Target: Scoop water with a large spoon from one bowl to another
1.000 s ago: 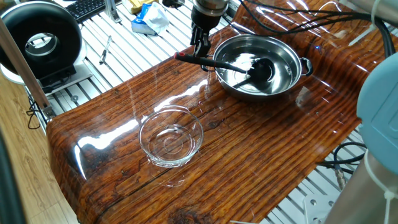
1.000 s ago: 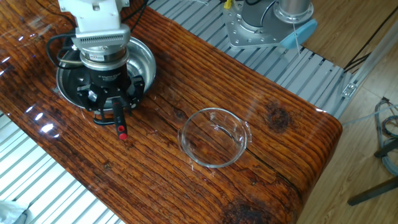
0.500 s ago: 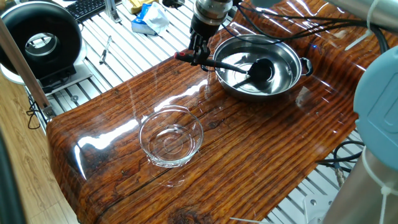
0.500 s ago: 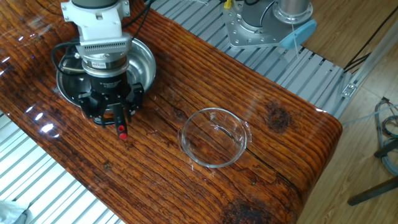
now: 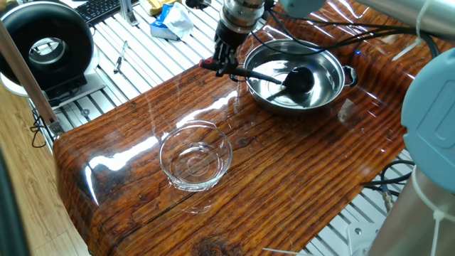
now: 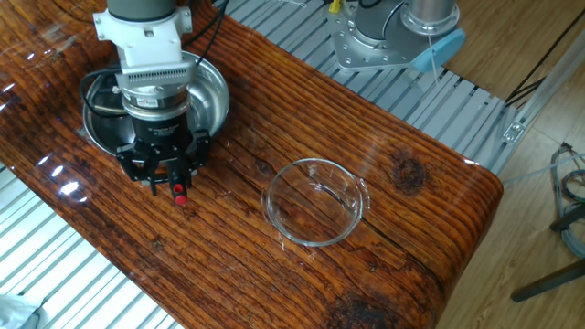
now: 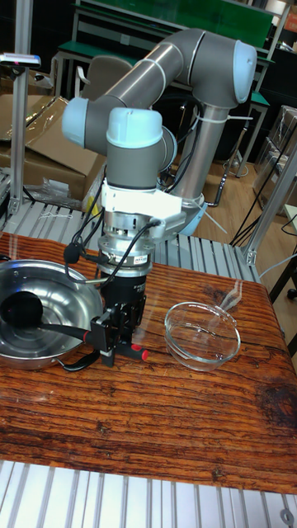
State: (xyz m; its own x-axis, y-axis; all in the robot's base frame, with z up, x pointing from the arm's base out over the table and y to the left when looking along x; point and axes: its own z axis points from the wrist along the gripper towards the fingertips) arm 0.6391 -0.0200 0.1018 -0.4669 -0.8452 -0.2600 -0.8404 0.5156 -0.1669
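Note:
The large spoon is a black ladle whose scoop (image 5: 298, 80) rests inside the steel bowl (image 5: 334, 65), in a shiny pool of water (image 5: 271, 77). Its handle runs out over the rim to a red tip (image 5: 205, 63). My gripper (image 5: 226, 62) stands upright over the handle just inside that tip, open around it. From the other side the gripper (image 6: 170, 175) hides most of the steel bowl (image 6: 217, 91), and only the spoon's red tip (image 6: 180, 199) shows. The clear glass bowl (image 5: 195, 156) sits apart on the wooden table. In the tall view the gripper (image 7: 118, 345) is open around the spoon (image 7: 21, 307) at its handle.
Cables trail behind the steel bowl (image 5: 334, 25). A black round device (image 5: 46, 50) and clutter lie on the slatted bench beyond the table's left edge. The glass bowl (image 6: 315, 201) stands mid-table, and the arm's base (image 6: 384, 37) rises at the far side.
The gripper has come down slightly around the handle while the wrist moved a little. The ladle's scoop stays in the steel bowl.

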